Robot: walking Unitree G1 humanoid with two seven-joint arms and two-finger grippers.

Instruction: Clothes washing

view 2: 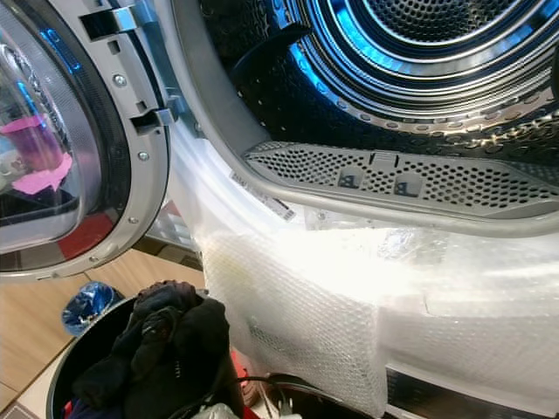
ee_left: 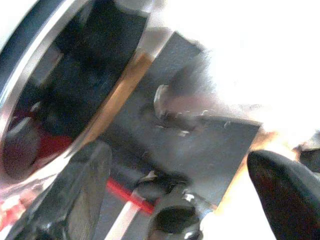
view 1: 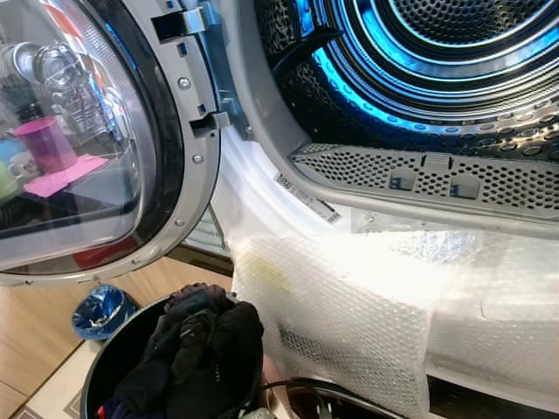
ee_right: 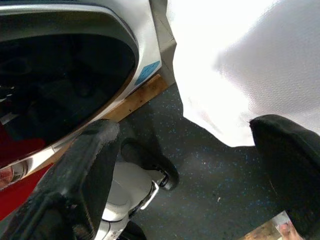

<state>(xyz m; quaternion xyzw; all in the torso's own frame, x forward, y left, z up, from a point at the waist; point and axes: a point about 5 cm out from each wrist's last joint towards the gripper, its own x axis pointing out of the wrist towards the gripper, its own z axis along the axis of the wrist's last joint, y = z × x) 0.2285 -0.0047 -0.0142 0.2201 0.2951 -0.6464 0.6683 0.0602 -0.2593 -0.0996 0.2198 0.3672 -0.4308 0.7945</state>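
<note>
The washing machine's drum (view 1: 437, 52) stands open right in front of me, lit blue inside and with no laundry in the part I see. Its round glass door (view 1: 79, 157) is swung out to my left. Low on the left, a black basket (view 1: 94, 371) holds a heap of dark clothes (view 1: 201, 349). In the left wrist view my left gripper (ee_left: 180, 165) is open with nothing between its fingers (ee_left: 80, 190). My right gripper (ee_right: 190, 145) is also open and empty, hanging over a dark speckled floor (ee_right: 215, 170).
Bubble wrap (view 1: 367, 305) drapes over the machine's front below the opening. A crumpled blue bag (view 1: 103, 312) lies on the wooden floor beside the basket. The perforated lint grille (view 1: 419, 175) lines the drum's lower rim. A white and black part (ee_right: 135, 187) sits below the right gripper.
</note>
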